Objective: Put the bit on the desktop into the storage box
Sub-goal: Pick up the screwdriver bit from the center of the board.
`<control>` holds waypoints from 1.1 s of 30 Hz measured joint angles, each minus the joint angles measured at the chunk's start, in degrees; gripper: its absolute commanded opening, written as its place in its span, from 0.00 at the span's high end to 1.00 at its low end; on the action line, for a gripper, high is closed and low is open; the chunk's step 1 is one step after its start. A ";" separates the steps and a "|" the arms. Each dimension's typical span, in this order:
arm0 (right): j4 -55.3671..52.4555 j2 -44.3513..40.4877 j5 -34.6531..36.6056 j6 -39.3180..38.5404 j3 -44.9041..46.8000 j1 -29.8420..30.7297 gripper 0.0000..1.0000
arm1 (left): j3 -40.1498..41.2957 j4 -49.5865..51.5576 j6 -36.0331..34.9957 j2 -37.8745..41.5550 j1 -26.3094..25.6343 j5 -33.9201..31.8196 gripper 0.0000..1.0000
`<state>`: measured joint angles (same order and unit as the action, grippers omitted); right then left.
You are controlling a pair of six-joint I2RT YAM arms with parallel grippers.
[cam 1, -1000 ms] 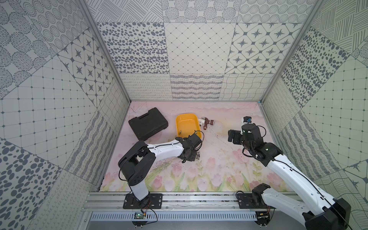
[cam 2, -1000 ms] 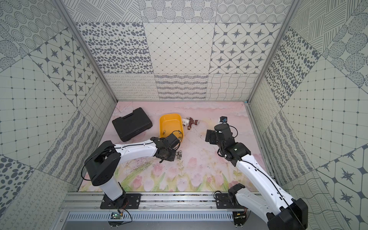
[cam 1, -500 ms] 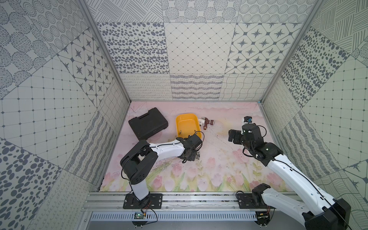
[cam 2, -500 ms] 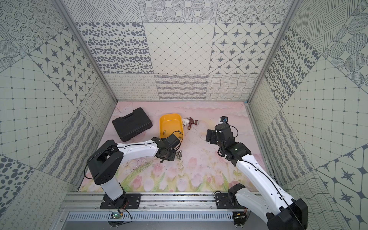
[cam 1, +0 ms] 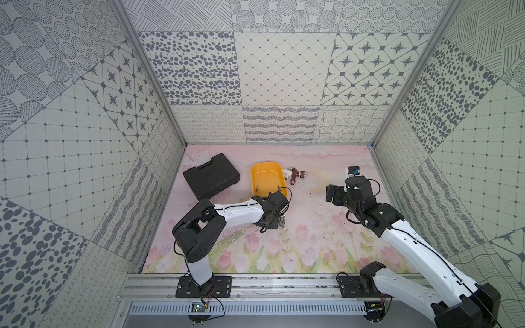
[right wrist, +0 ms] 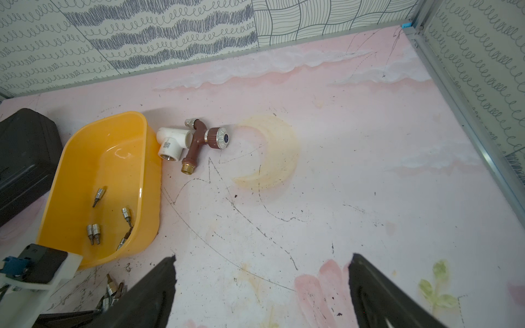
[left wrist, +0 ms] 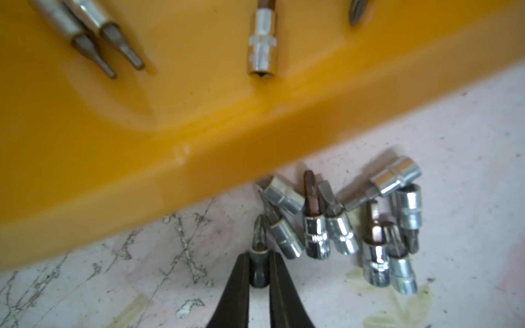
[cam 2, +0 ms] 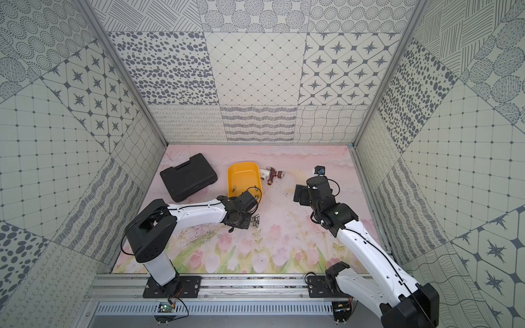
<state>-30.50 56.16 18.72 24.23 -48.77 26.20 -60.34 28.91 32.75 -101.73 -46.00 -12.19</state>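
Count: 1 Phillips bit (left wrist: pixel 258 238) pinched between the narrow jaws of the left end effector (left wrist: pixel 259 257), low at the desk (left wrist: pixel 142 269). About 8 loose bits (left wrist: pixel 342 235) lie just beside its tips. 5 boxed bits (right wrist: pixel 99 196) lie in the yellow storage box (left wrist: pixel 199 136), just beyond. Right end effector (right wrist: pixel 263 257) wide, empty. Versus a second ago: left elbow edged slightly; right arm and box unmoved.

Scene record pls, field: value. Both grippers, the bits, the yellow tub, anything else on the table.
left gripper: fingers shut on a dark Phillips-tip bit, beside the pile
right gripper: open, empty, over the pale pink tulip-print desktop
storage box: shallow yellow plastic tub, several silver bits inside
bit pile: loose silver and brown bits on the desktop, just outside the box wall
other: closed black moulded tool case; brown and white tap fitting beside the box
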 measured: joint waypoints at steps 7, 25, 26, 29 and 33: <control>-0.02 -0.02 0.00 0.00 0.20 -0.20 0.03 | 0.44 -0.46 0.04 0.31 -0.02 -0.26 0.86; 0.00 -0.87 -0.02 0.02 0.85 -0.37 0.03 | 1.57 1.27 -0.37 11.96 -0.02 -4.50 0.91; 0.04 -0.87 -0.02 0.00 0.90 -0.39 0.03 | 1.46 1.44 -0.48 12.81 -0.02 -4.74 0.91; 0.02 -0.87 -0.02 0.02 0.94 -0.46 0.03 | 0.79 2.34 -1.14 15.54 -0.02 -5.75 0.93; 0.00 -0.87 -0.07 0.02 1.03 -0.46 0.03 | -0.90 3.21 -2.29 17.84 0.31 -6.64 0.93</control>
<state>-30.50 55.29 18.65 24.25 -47.75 25.74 -61.23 32.12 30.46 -83.90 -45.69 -18.83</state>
